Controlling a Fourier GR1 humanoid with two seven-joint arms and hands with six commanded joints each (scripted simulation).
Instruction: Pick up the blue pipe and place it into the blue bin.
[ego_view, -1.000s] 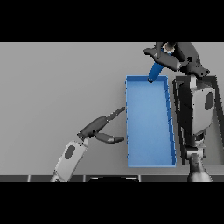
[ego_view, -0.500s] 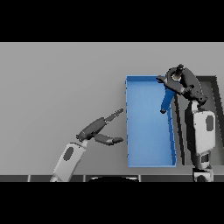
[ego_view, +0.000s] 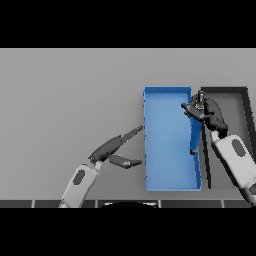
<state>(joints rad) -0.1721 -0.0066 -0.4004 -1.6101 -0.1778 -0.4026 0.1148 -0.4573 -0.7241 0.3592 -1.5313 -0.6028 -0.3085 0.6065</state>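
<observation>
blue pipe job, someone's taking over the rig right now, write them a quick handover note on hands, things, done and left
Right robot hand: over the right wall of the blue bin, fingers curled. Whether it grips the pipe cannot be told.
Left robot hand: open, idle on the table just left of the bin, holding nothing.
Blue pipe: over the bin's right wall, running down from the right hand.
A dark bin sits right of the blue one.
Done: pipe picked up and brought over to the bin.
Left: lower the pipe inside the bin and release it, then draw the right hand clear.
</observation>
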